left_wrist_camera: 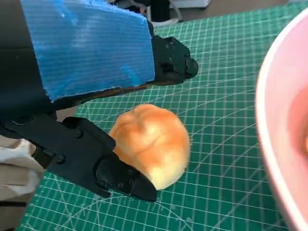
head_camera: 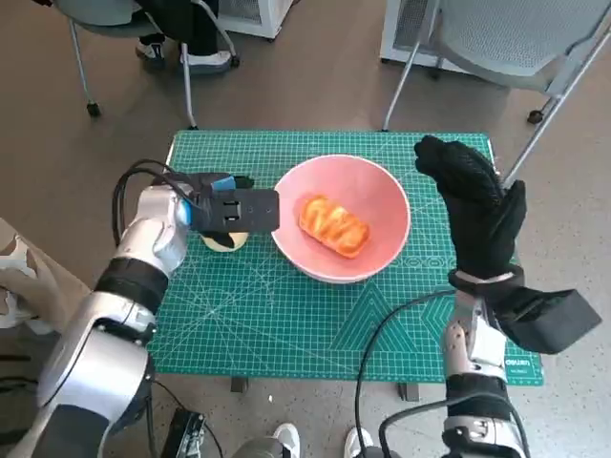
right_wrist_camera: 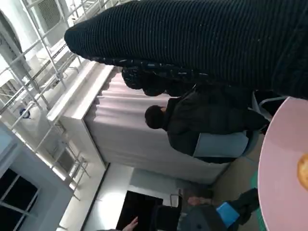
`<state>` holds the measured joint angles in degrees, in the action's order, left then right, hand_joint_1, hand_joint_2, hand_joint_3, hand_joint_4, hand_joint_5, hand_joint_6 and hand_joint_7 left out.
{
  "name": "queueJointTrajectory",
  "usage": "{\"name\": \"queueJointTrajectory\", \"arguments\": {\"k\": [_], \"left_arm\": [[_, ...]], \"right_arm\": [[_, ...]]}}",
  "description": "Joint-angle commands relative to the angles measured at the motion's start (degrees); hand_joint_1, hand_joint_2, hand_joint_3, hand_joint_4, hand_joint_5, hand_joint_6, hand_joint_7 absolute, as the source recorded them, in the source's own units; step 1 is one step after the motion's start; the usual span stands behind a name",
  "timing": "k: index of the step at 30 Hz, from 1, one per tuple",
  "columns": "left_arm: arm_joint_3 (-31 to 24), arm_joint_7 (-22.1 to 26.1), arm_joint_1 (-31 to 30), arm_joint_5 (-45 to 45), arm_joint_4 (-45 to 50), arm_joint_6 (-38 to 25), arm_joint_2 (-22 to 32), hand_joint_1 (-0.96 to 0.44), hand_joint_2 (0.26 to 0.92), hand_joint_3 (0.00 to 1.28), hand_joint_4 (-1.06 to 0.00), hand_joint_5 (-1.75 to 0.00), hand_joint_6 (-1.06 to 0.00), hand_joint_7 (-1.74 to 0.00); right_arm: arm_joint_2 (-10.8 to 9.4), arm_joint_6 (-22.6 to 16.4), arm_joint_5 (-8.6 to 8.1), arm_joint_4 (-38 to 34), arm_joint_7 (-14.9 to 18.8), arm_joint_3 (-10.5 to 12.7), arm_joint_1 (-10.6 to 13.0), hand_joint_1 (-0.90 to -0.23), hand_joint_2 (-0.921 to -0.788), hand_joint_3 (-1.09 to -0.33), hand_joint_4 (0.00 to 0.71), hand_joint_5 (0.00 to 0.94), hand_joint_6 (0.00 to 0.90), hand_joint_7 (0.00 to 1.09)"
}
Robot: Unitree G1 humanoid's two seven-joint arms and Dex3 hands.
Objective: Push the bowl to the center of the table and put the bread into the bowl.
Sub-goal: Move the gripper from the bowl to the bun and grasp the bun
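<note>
In the head view the left hand [head_camera: 224,212] is covering most of the round bread [head_camera: 225,239], so only a pale part is showing under it. In the left wrist view the picture's edge is cutting off the pink bowl [left_wrist_camera: 284,139], leaving only a piece of the rim. In the right wrist view the right hand [right_wrist_camera: 202,43] is filling the top as a dark band and its fingers are hardly showing, and a seated person [right_wrist_camera: 202,122] is partly hiding behind the glove.

A green cutting mat [head_camera: 286,324], grey chairs [head_camera: 516,38], a seated person [right_wrist_camera: 202,125]
</note>
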<state>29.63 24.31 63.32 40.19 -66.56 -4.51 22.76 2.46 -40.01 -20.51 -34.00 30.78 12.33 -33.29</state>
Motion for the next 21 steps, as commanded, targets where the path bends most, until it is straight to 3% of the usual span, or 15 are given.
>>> {"name": "queueJointTrajectory", "arguments": {"k": [1, 21], "left_arm": [[0.87, -0.84, 2.29, 0.43, -2.82, 0.58, -0.9, -0.44, 0.706, 0.01, 0.0, 0.0, -0.15, 0.0], [3.77, -1.42, 2.62, 1.06, -8.17, -0.35, -3.03, -0.42, 0.718, 0.01, 0.0, 0.0, -0.14, 0.0]], "right_arm": [[0.18, 1.06, -0.57, -0.25, -0.27, 0.14, 1.32, -0.632, -0.921, -0.745, 0.233, 0.002, 0.098, 0.42], [0.01, 0.93, -0.1, 0.01, -0.71, -0.03, 1.67, -0.634, -0.921, -0.745, 0.233, 0.001, 0.1, 0.42]]}}
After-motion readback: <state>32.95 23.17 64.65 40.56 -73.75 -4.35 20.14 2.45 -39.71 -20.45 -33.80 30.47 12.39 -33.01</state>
